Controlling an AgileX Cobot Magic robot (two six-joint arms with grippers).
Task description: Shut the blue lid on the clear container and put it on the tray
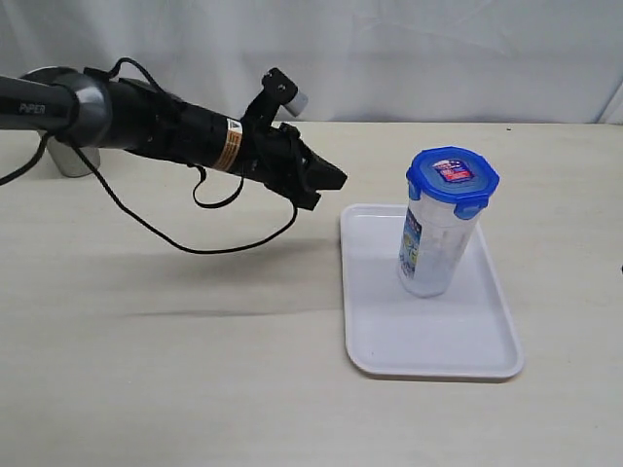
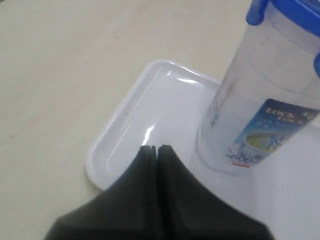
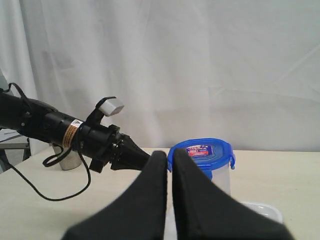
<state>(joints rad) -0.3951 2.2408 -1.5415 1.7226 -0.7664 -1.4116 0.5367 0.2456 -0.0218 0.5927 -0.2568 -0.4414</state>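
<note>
The clear container [image 1: 435, 239] stands upright on the white tray [image 1: 428, 345], toward the tray's far right part. The blue lid [image 1: 453, 179] sits on top of it, red-and-blue label up. My left gripper [image 1: 336, 182] hangs shut and empty above the table, just left of the tray's far left corner and apart from the container. The left wrist view has its closed fingertips [image 2: 155, 149] over the tray [image 2: 125, 135], with the container [image 2: 260, 110] beside them. My right gripper [image 3: 169, 156] is shut with nothing in it, and the lid [image 3: 202, 153] stands behind it.
A grey steel cup [image 1: 68, 158] stands at the far left of the table, behind the left arm; the right wrist view has it too [image 3: 70, 159]. A black cable [image 1: 195, 243] loops down from the arm. A white curtain backs the table.
</note>
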